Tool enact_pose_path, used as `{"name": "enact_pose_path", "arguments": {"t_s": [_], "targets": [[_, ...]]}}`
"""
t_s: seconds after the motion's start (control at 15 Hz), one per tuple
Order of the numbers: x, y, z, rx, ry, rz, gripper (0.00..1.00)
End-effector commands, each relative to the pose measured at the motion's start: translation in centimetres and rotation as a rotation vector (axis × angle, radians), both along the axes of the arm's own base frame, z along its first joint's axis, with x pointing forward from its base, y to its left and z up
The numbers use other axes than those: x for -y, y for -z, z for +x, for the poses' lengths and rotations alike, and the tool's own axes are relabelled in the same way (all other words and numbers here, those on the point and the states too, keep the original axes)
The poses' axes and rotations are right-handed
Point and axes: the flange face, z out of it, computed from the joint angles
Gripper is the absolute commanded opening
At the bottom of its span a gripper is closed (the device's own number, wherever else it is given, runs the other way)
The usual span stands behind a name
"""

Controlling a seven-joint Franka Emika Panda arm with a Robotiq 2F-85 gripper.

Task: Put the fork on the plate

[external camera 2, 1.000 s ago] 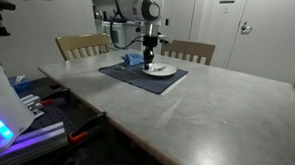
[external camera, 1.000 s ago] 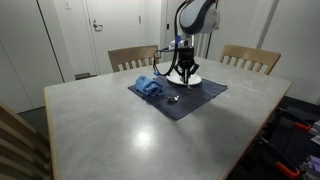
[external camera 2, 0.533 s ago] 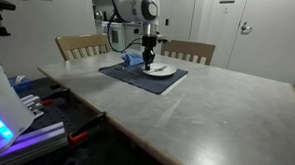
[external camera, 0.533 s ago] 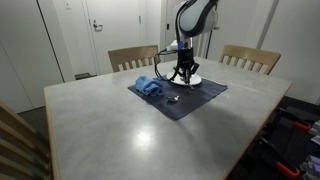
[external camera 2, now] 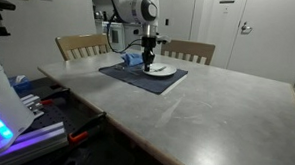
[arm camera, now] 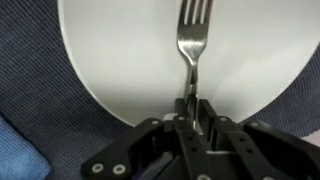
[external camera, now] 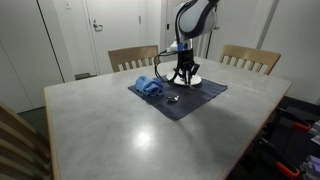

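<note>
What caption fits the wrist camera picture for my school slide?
The gripper lets go of the fork's handle, tines over the white plate on a dark blue placemat.

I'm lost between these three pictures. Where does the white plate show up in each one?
Exterior view: plate right of centre, near the mat's far corner, below the arm.
Exterior view: plate at centre, toward the mat's right end.
Wrist view: plate fills the upper middle, with the fork over it.
Shared landmark: the dark blue placemat under the plate.
</note>
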Motion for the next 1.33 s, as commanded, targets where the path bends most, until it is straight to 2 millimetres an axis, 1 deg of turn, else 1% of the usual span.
{"name": "enact_pose_path", "arguments": {"t_s": [0.0, 0.07, 0.13, 0.47, 0.93, 1.27], "targets": [[0.1, 2.5, 0.1, -0.038, -0.006, -0.008, 0.51], [0.1, 2.5, 0.1, -0.042, -0.001, -0.012, 0.56], [0.3, 2.3, 0.2, -0.043, 0.008, -0.014, 0.64], [1.2, 0.3, 0.7, -0.016, 0.034, -0.038, 1.00], [2.0, -2.0, 1.8, 0.026, 0.089, -0.066, 1.00], [2.4, -4.4, 2.5, 0.054, 0.178, -0.068, 1.00]]}}
